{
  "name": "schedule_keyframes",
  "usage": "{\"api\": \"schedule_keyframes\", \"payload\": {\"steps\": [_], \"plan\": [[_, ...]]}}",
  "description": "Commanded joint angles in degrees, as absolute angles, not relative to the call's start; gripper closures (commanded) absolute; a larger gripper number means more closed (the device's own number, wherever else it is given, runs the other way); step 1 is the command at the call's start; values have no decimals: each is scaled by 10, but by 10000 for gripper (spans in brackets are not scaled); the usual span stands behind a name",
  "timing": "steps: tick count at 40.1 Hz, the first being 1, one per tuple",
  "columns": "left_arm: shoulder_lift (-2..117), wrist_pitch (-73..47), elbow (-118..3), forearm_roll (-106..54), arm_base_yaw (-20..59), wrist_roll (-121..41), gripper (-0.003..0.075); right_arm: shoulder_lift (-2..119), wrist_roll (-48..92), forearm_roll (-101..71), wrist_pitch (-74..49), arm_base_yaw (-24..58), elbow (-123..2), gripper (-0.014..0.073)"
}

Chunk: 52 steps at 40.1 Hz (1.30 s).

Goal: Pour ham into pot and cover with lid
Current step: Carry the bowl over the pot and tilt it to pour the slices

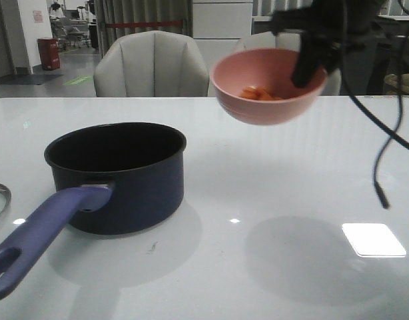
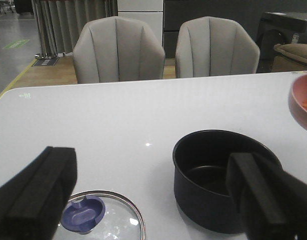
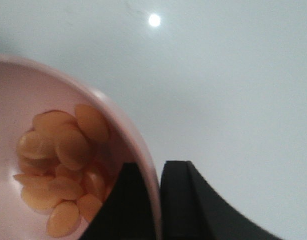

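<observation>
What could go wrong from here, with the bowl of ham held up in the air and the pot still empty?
1. The right gripper pinches only the thin rim of the pink bowl, so the bowl could slip or swivel when tipped.
2. The bowl hangs off to the side of the pot, not above it; tipping here would drop the ham onto the table.
3. The pot's handle sticks out toward the near edge, where the left gripper hovers over the lid and could knock it.

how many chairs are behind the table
2. One chair stands at the table's far edge, behind the pot; the other chair stands beside it, nearer the pink bowl.
</observation>
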<state>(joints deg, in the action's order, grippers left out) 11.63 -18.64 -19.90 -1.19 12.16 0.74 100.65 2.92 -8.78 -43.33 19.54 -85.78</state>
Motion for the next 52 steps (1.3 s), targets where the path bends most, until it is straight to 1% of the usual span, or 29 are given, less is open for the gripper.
{"api": "schedule_keyframes", "payload": {"steps": [1, 9, 18, 25, 27, 32, 36, 45, 52], "plan": [[122, -145, -214, -12, 126, 12, 83, 976, 38, -92, -362, 233, -886, 467], [122, -145, -214, -12, 126, 12, 83, 978, 38, -91, -193, 300, -864, 467], [122, -145, -214, -12, 126, 12, 83, 986, 38, -43, 62, 349, -781, 467], [122, -145, -214, -12, 126, 12, 83, 1000, 38, 28, 284, 360, -702, 467], [122, -145, -214, -12, 126, 12, 83, 1006, 44, 43, 365, 360, -682, 467], [122, -145, -214, -12, 126, 12, 83, 1023, 120, 77, 512, 360, -649, 467], [122, -145, -214, -12, 126, 12, 83, 1037, 189, 82, 580, 360, -642, 467], [122, -145, -214, -12, 126, 12, 83, 1062, 350, 85, 659, 365, -642, 467], [122, -145, -214, -12, 126, 12, 83, 1079, 412, 94, 739, 371, -642, 467]]}}
